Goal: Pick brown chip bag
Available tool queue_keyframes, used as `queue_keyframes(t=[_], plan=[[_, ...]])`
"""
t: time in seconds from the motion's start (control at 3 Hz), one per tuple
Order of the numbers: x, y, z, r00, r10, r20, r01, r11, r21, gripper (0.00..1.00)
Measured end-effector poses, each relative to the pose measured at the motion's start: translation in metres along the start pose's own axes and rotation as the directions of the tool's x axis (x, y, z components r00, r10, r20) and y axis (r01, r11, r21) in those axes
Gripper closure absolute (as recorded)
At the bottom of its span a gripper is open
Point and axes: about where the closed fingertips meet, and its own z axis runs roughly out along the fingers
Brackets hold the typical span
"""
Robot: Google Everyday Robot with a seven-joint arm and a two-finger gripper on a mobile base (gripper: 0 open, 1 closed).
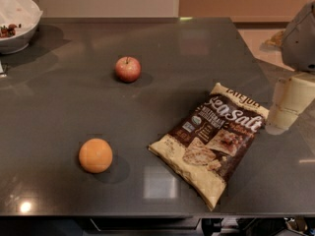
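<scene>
The brown chip bag (215, 139) lies flat on the dark grey table (162, 53), at the right front, with white "Sea Salt" lettering, a dark brown centre and cream edges. My gripper (278, 122) is at the right edge of the view, a cream-coloured piece under a grey arm part (299, 38). It hangs just right of the bag's upper right corner, close to it and over the table.
A red apple (128, 69) sits at the middle back of the table. An orange (95, 155) sits at the front left. A white bowl (15, 23) with some food stands at the back left corner. The table's front edge is just below the bag.
</scene>
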Motion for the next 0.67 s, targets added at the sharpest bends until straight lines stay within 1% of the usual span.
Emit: queue_keyframes(t=[0.33, 0.67], plan=[[-0.006, -0.001, 0.010, 0.998, -0.056, 0.021, 0.056, 0.9983, -0.015, 0.00], [-0.019, 0.005, 0.028, 0.985, -0.160, 0.061, 0.163, 0.9852, -0.053, 0.00]])
